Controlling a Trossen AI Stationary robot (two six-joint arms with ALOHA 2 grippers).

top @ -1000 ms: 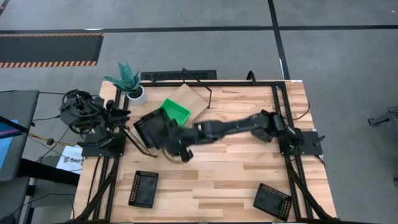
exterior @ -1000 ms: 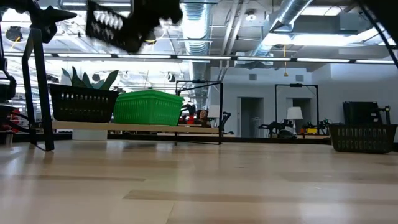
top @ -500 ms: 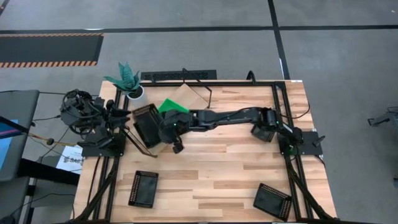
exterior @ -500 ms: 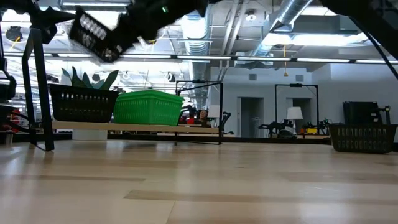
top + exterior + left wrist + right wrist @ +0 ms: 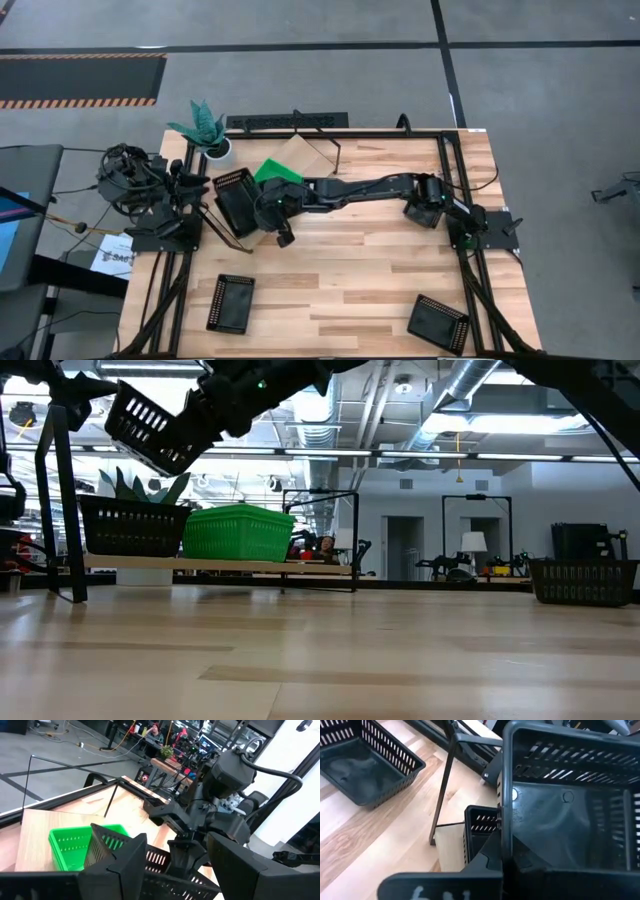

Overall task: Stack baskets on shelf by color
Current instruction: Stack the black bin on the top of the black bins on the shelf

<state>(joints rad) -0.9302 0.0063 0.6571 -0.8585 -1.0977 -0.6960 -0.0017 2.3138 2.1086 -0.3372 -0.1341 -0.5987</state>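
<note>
Right gripper (image 5: 268,205) stretched across the table to the shelf's (image 5: 300,152) left end, pinching the rim of a black basket (image 5: 238,199). Carried basket tilted in the air, seen in low view (image 5: 150,426) above the shelf-top baskets, touching neither. Rigid moulded plastic, slotted mesh walls, smooth solid floor with round mould marks, clear in right wrist view (image 5: 570,800).

On shelf: second black basket (image 5: 133,525) at the left end, green basket (image 5: 239,532) just beside it, same perforated pattern. Shelf a pale wood plank (image 5: 220,566) on thin black wire legs. High view shows only a corner of the green basket (image 5: 275,170); shelf-top black one hidden under the carried one.

Three more black baskets on the butcher-block table (image 5: 360,270): near-left (image 5: 230,302), near-right (image 5: 438,322), back-right. Low view shows only the back-right one (image 5: 583,580).

Left gripper (image 5: 190,185) parked at the table's left edge beside the potted plant (image 5: 205,130); fingers spread apart in left wrist view (image 5: 175,865).

Handwritten marks on right wrist finger (image 5: 427,892), not legible.
</note>
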